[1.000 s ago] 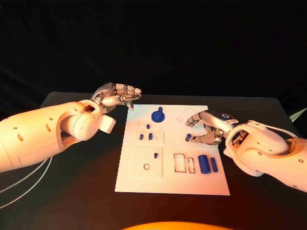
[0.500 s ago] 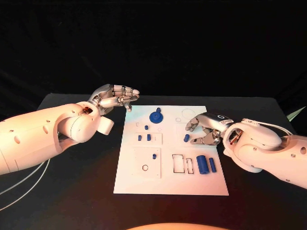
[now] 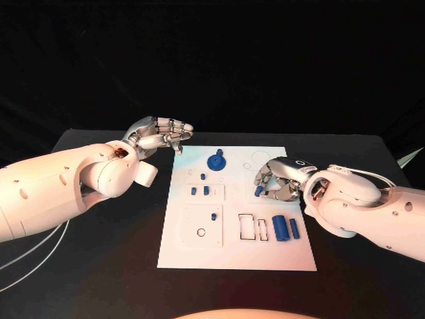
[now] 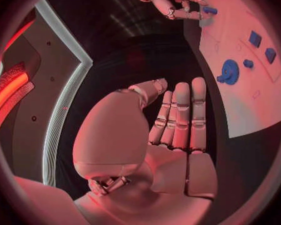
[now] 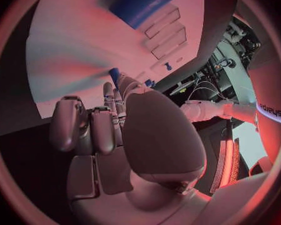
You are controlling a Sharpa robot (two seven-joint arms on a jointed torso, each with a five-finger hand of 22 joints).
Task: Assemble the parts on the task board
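Since a second ago, the right hand has been drawn a little inward over the board, while the left hand has hardly shifted. A small blue part is seen at the right fingertips, which are curled about it; whether it is pinched or merely touched cannot be told for certain, though a hold seems likely. The left fingers are held together and bent, with nothing in them, just off the board's far left corner. Beyond the right fingers, a blue gear is found on the board, with small blue pieces beside it, nearer the left hand. Nearer the robot, two blue cylinders are lying loose beside empty slots. Judged from this, most of the assembly is left undone.
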